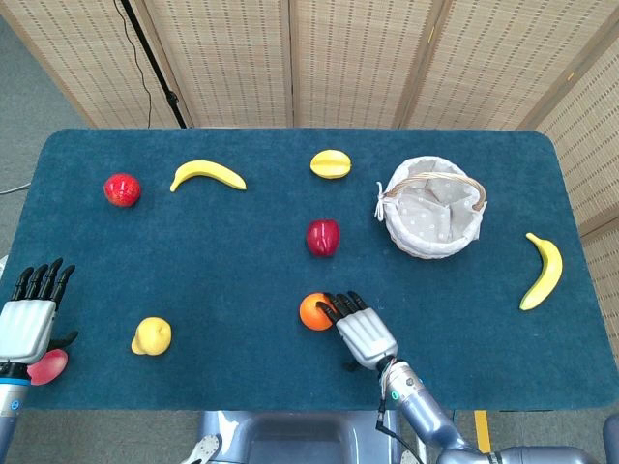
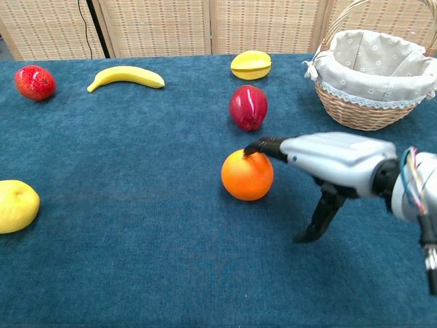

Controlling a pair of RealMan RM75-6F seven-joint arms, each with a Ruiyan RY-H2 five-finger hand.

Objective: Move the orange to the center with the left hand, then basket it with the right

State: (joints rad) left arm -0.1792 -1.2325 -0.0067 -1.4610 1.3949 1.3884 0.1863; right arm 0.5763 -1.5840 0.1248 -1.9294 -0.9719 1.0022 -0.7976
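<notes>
The orange (image 1: 314, 310) (image 2: 246, 175) sits near the middle of the blue table, toward the front edge. My right hand (image 1: 362, 333) (image 2: 328, 159) is open just right of it, fingers stretched out flat, and its fingertips (image 2: 258, 146) touch the top of the orange. The thumb points down to the cloth, apart from the fruit. The wicker basket (image 1: 431, 206) (image 2: 374, 68) with its spotted lining stands at the back right. My left hand (image 1: 27, 324) hovers open at the table's front left corner, holding nothing.
A dark red apple (image 1: 323, 237) lies just behind the orange. Further off are a yellow fruit (image 1: 331, 163), a banana (image 1: 207, 175), a red fruit (image 1: 122, 189), a yellow pear (image 1: 151, 335) at front left and a second banana (image 1: 544, 271) at far right.
</notes>
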